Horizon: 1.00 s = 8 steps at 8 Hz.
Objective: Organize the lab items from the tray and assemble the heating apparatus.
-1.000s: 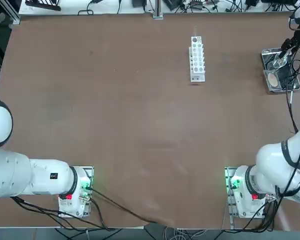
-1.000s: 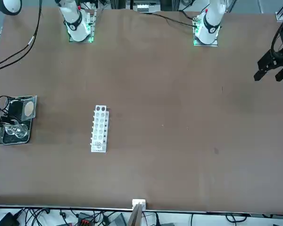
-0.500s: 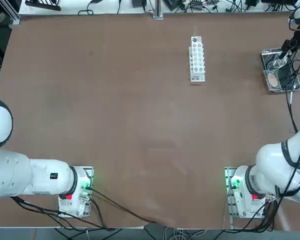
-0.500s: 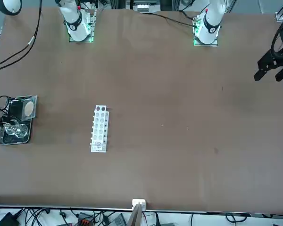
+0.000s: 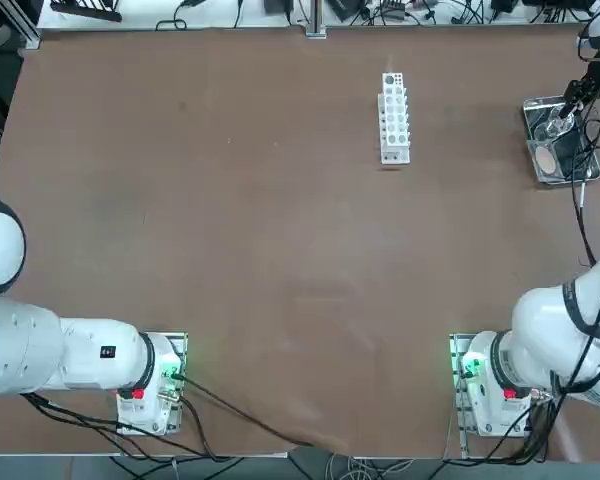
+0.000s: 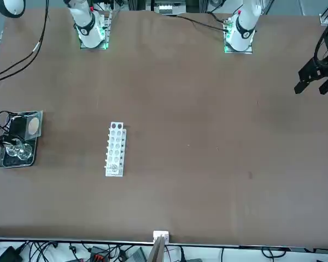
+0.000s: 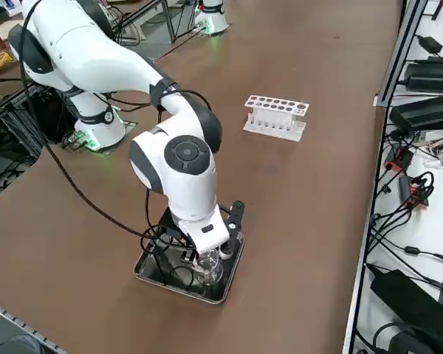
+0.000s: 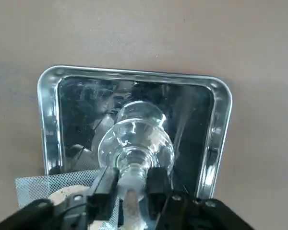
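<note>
right gripper sits low over the tray, fingers pressed on either side of the neck of the clear glass burner, so it is clamped on the burner. burner body stands upright inside the tray, round belly just past the fingertips, toward the tray's far short wall. grey mesh with its tan round centre lies flat at the near end of the tray, corner poking over the rim beside the fingers. right side view: white wrist comes straight down onto the tray, burner showing under the hand, black wire loops of the ring stand in the tray beside it at about 9 o'clock from the burner; whether stand touches burner can't tell. top view: tray at the table's far right edge, roughly 2 o'clock from table centre, gripper over its far end, mesh at the tray's 6 o'clock end. front view: tray at far left, about 9 o'clock, burner at its lower end, mesh at the upper end. white test-tube rack stands on the brown table well apart from the tray, at 9 o'clock from it in the top view, around 12 o'clock from table centre.
</note>
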Each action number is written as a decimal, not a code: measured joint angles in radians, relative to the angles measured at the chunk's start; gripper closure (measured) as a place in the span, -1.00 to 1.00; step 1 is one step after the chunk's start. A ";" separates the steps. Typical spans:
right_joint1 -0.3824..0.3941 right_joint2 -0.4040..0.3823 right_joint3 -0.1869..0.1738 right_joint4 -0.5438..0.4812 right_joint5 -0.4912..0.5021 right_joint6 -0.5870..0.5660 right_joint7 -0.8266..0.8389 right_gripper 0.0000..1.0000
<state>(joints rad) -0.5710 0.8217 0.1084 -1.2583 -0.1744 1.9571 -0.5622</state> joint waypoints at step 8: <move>0.020 -0.076 0.020 0.024 0.001 -0.021 0.000 0.38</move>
<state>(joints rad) -0.5510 0.7460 0.1284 -1.2341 -0.1739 1.9359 -0.5624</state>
